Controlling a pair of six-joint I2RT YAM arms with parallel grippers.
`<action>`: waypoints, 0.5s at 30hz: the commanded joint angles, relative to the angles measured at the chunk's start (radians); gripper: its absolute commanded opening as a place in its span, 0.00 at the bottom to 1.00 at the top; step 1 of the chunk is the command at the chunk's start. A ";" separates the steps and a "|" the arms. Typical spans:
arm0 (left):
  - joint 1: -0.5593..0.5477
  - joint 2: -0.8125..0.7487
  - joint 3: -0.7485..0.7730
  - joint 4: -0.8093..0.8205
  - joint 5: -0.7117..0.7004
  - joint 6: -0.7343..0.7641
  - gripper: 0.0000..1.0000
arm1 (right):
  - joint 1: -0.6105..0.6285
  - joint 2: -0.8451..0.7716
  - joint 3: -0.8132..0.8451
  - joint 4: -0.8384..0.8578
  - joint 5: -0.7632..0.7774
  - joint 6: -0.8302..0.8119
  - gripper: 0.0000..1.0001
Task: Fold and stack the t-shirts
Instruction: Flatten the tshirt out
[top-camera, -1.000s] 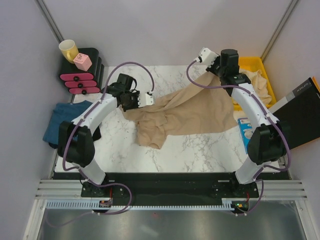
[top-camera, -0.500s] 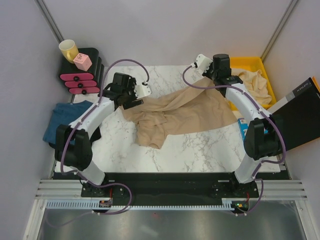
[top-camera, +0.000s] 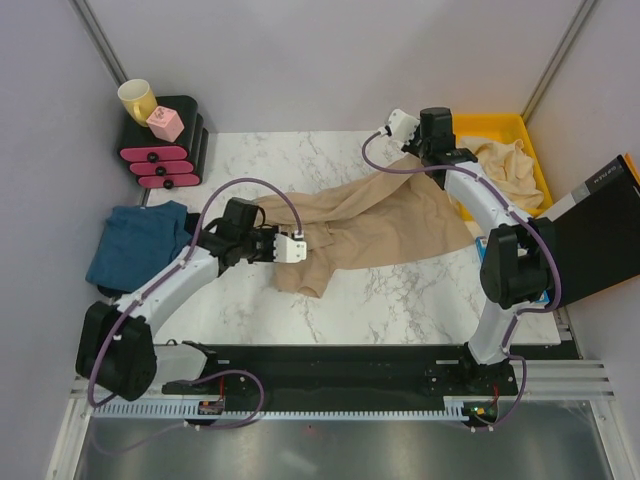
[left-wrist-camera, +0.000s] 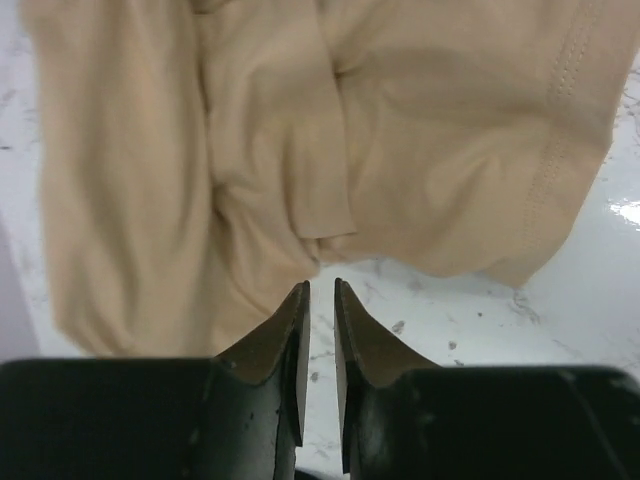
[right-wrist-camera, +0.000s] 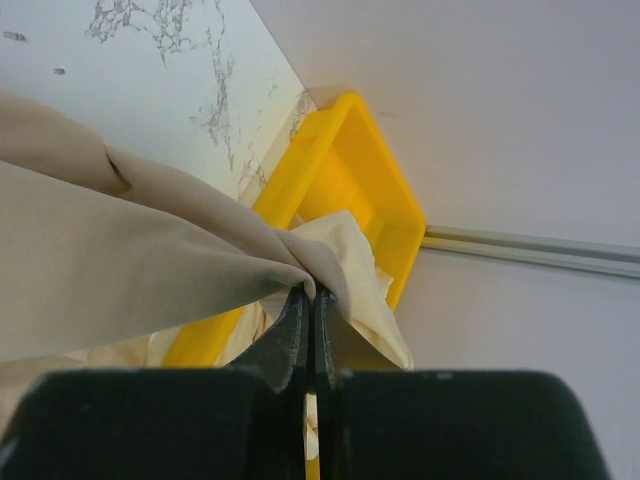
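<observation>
A tan t-shirt (top-camera: 370, 225) lies spread and rumpled across the marble table (top-camera: 400, 300). Its far right end is lifted. My right gripper (top-camera: 418, 152) is shut on that raised end, beside the yellow bin; the right wrist view shows the cloth (right-wrist-camera: 120, 250) bunched at the closed tips (right-wrist-camera: 312, 292). My left gripper (top-camera: 285, 248) hovers low at the shirt's near left part. In the left wrist view it (left-wrist-camera: 320, 285) is open by only a narrow slit, empty, over bare marble just short of the folds (left-wrist-camera: 300, 130). A teal-blue t-shirt (top-camera: 135, 245) lies folded at the left edge.
A yellow bin (top-camera: 500, 125) at the back right holds another beige t-shirt (top-camera: 510, 165); both show in the right wrist view (right-wrist-camera: 350, 150). A black rack with pink pieces (top-camera: 165, 150), a yellow mug (top-camera: 137, 98) and a pink cube (top-camera: 165, 123) stand back left. A black box (top-camera: 600, 230) sits right.
My left gripper let go of the shirt's left end and swung down toward the near side. The right gripper sank a little and shifted slightly left, still holding the shirt.
</observation>
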 joint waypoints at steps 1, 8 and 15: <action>-0.005 0.166 0.023 0.022 0.004 0.073 0.20 | 0.002 0.000 0.067 0.034 0.010 -0.003 0.00; 0.001 0.329 0.120 0.085 0.003 0.038 0.14 | 0.001 -0.008 0.058 0.031 0.015 -0.011 0.00; 0.001 0.384 0.147 0.088 0.006 0.067 0.13 | 0.001 -0.015 0.052 0.034 0.021 -0.016 0.00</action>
